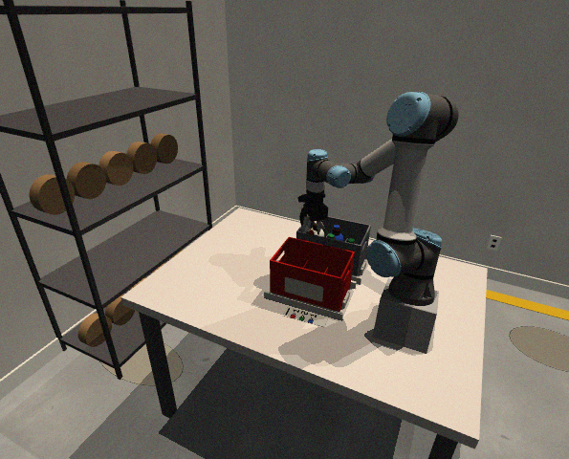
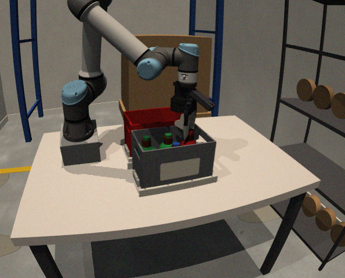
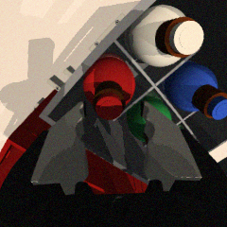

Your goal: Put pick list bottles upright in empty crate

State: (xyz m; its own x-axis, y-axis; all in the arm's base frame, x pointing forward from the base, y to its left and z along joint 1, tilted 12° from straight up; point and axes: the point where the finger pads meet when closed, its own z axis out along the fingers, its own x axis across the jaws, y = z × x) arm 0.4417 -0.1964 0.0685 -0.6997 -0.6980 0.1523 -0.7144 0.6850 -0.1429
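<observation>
My gripper is partly open and low over the dark grey crate. Its fingertips stand either side of the cap of a red bottle, not closed on it. Near it stand a white bottle, a blue bottle and a green bottle. Another green bottle stands farther toward the arm's base. The red crate shows dividers and no bottles. The pick list shows red, green and blue dots; its counts are too small to read.
The two crates stand close together, each with pale rails along its base. The grey crate's walls rise around the bottles. The arm's grey pedestal stands beside the crates. A shelf rack stands beyond the table.
</observation>
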